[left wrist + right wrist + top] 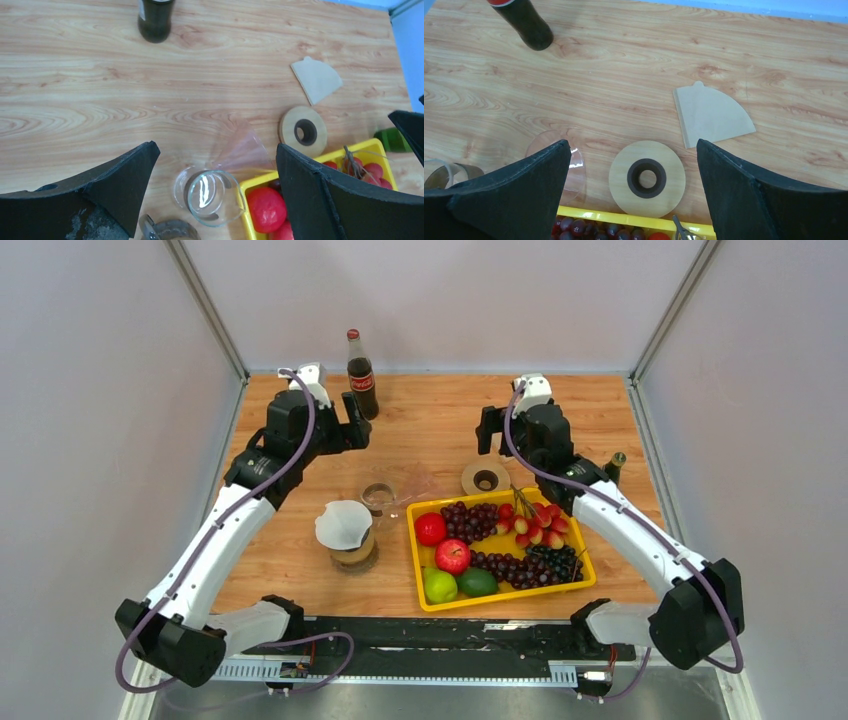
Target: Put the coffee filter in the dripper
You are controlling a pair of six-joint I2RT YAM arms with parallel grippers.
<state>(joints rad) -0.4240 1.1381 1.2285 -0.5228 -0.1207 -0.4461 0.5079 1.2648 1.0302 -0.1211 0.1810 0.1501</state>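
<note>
A white coffee filter [343,523] stands opened as a cone in a dripper on a brown cup [354,552] left of centre. A second, folded tan filter [711,114] lies flat on the table, also in the left wrist view [316,79]. A clear glass vessel [215,197] with a clear cone [245,150] beside it lies by the tray. My left gripper [350,425] is open and empty, high above the glass [215,150]. My right gripper [487,430] is open and empty above a wooden ring [647,178].
A cola bottle [361,375] stands at the back, next to my left gripper. A yellow tray [413,560] holds apples, grapes, limes and cherries. A small green bottle [614,466] stands behind the tray at the right. Walls close in both sides.
</note>
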